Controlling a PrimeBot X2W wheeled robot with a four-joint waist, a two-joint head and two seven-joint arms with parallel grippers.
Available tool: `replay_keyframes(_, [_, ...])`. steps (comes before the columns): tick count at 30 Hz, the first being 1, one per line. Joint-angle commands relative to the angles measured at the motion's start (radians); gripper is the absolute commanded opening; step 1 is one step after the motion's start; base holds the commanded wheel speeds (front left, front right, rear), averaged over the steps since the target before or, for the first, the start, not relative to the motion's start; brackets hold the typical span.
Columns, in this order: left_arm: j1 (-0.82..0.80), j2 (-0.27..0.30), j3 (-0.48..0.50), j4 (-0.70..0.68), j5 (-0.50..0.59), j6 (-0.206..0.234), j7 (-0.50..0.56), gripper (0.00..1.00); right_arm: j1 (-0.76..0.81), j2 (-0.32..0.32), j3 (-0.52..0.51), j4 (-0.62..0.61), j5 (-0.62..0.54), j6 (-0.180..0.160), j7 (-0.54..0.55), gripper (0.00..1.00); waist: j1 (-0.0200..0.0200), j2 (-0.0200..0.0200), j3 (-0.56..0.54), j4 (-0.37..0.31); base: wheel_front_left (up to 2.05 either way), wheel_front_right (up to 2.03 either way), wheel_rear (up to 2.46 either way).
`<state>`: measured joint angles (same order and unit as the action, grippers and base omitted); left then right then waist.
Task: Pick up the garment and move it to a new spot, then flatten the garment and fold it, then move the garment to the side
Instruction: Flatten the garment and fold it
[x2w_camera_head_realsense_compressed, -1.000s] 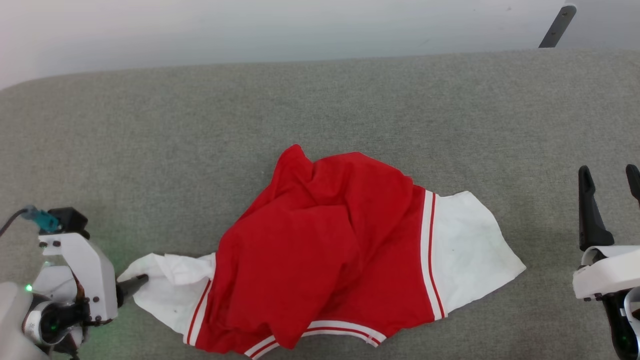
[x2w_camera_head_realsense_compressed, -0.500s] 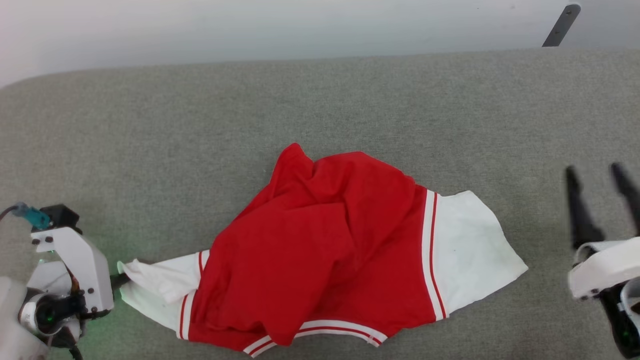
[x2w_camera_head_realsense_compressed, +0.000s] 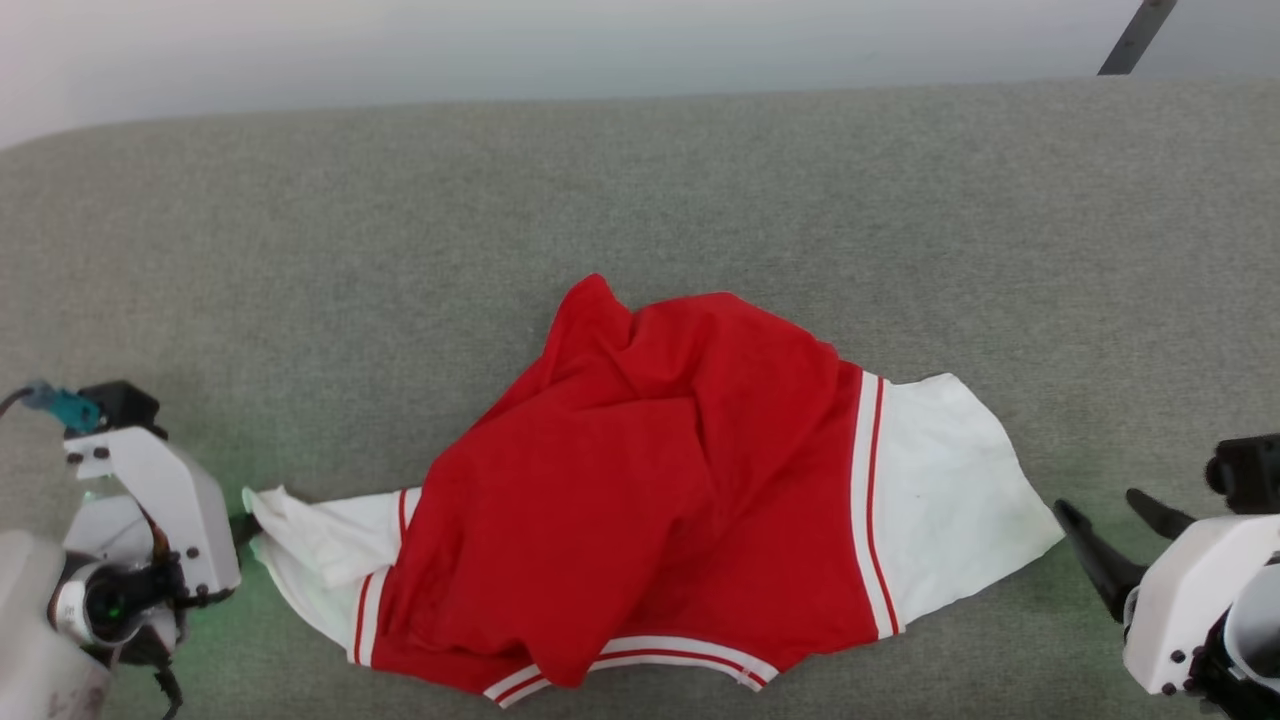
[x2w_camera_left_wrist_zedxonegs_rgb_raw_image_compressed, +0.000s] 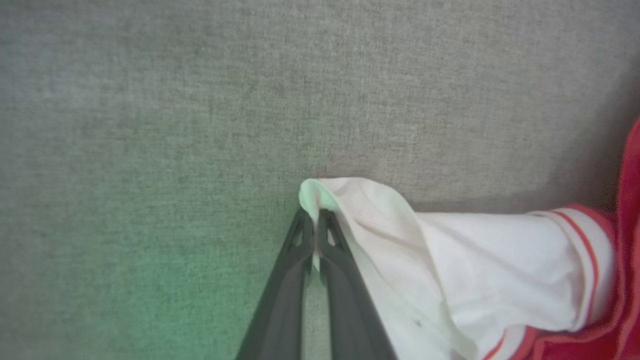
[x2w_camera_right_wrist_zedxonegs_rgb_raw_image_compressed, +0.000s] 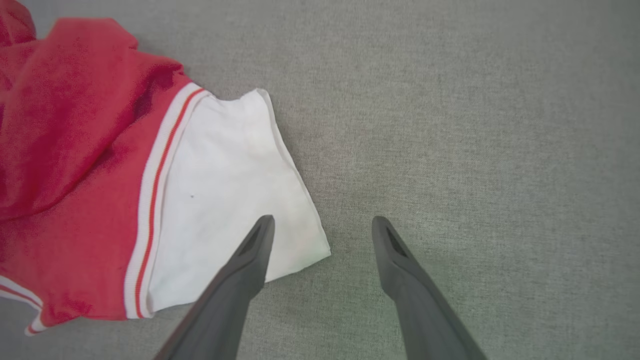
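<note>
Head view: the crumpled red jersey shirt with white sleeves (x2w_camera_head_realsense_compressed: 650, 500) lies on the grey woven fabric surface (x2w_camera_head_realsense_compressed: 640, 200). The left gripper (x2w_camera_left_wrist_zedxonegs_rgb_raw_image_compressed: 314, 220) clamps one sleeve tip, probably to stretch it flat, and the right gripper (x2w_camera_right_wrist_zedxonegs_rgb_raw_image_compressed: 322, 225), fingers apart, hovers by the other.

The grey woven fabric surface (x2w_camera_head_realsense_compressed: 640, 200) lay open beyond and beside the crumpled red-and-white jersey shirt (x2w_camera_head_realsense_compressed: 650, 500), heaped across the near middle

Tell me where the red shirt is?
In the head view the shirt lies crumpled at the lower middle of the grey surface, one white sleeve pinched by the left gripper.
</note>
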<state>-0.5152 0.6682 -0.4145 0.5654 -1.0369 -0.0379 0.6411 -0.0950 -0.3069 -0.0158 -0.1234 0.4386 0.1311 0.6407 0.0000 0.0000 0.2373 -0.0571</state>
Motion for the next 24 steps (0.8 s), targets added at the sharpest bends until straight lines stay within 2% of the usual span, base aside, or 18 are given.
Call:
replay_keyframes(1, [-0.002, -0.027, -0.012, 0.004, 0.000, 0.005, -0.002, 0.00, -0.002, -0.008, 0.008, 0.001, 0.001, -0.001, 0.007, 1.00, 0.0000, 0.0000, 0.006, 0.005, 0.00, 0.00, 0.00])
replay_keyframes(8, [-0.022, -0.037, -0.012, -0.007, 0.000, 0.010, -0.006, 0.00, -0.070, 0.022, 0.037, 0.099, 0.010, -0.001, 0.075, 1.00, 0.0000, 0.0000, 0.032, 0.015, 0.00, 0.00, 0.00])
replay_keyframes(11, [-0.029, -0.044, -0.011, -0.005, -0.006, 0.016, -0.006, 0.00, -0.098, 0.011, 0.061, 0.167, 0.007, -0.001, 0.124, 1.00, 0.0000, 0.0000, 0.038, 0.021, 0.00, 0.00, 0.00])
replay_keyframes(12, [-0.031, -0.045, -0.013, -0.005, -0.003, 0.016, -0.006, 0.00, -0.107, 0.015, 0.066, 0.193, 0.014, -0.001, 0.140, 0.47, 0.0000, 0.0000, 0.039, 0.023, 0.00, 0.00, 0.00])
replay_keyframes(13, [-0.034, -0.047, -0.016, -0.004, 0.000, 0.016, -0.005, 0.00, -0.113, 0.008, 0.076, 0.217, 0.007, -0.001, 0.158, 0.00, 0.0000, 0.0000, 0.039, 0.025, 0.00, 0.00, 0.00])
replay_keyframes(18, [-0.042, -0.055, -0.023, 0.003, -0.009, 0.016, 0.018, 0.00, -0.150, 0.003, 0.099, 0.276, 0.068, 0.000, 0.216, 0.00, 0.0000, 0.0000, 0.020, 0.037, 0.00, 0.00, 0.00])
replay_keyframes(24, [-0.073, -0.024, -0.020, -0.028, -0.041, 0.031, 0.118, 0.00, -0.218, -0.028, 0.081, 0.242, 0.201, 0.000, 0.289, 0.00, 0.0000, 0.0000, -0.040, 0.048, 0.00, 0.00, 0.00])
